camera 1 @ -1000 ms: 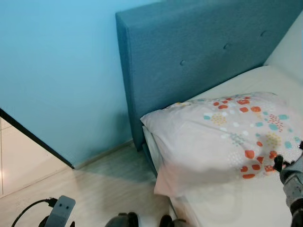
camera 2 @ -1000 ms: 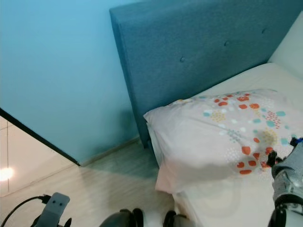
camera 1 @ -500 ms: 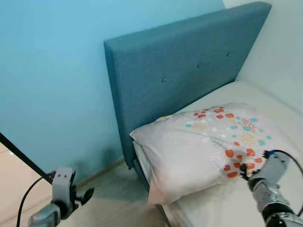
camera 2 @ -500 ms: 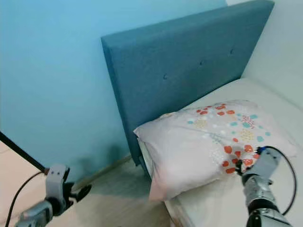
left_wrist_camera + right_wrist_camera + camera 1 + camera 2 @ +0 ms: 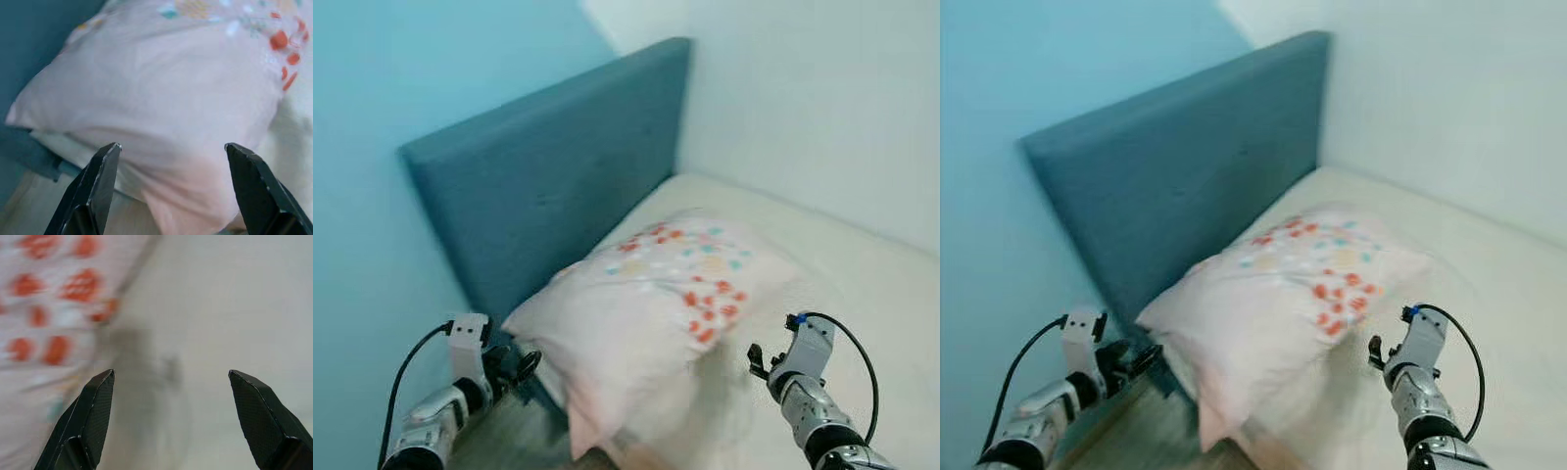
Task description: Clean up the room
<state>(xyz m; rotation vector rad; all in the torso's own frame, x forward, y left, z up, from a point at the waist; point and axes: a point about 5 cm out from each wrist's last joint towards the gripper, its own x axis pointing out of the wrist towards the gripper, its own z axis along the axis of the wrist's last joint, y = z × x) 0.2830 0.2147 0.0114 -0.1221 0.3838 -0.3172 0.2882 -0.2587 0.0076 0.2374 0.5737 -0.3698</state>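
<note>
We had both pincers, left and right, wide and empty, flanking the pillow for straightening.

Pale pink pillow with orange, teal and yellow spots; dark teal headboard; cream mattress; light blue wall.

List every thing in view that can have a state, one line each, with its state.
pillow: lying on the mattress by the headboard, one corner hanging over the bed's edge, not held.
left claw: open, empty, raised beside the pillow's overhanging corner.
right claw: open, empty, above the mattress next to the pillow.
mattress: bare, no sheet or blanket on it.
</note>
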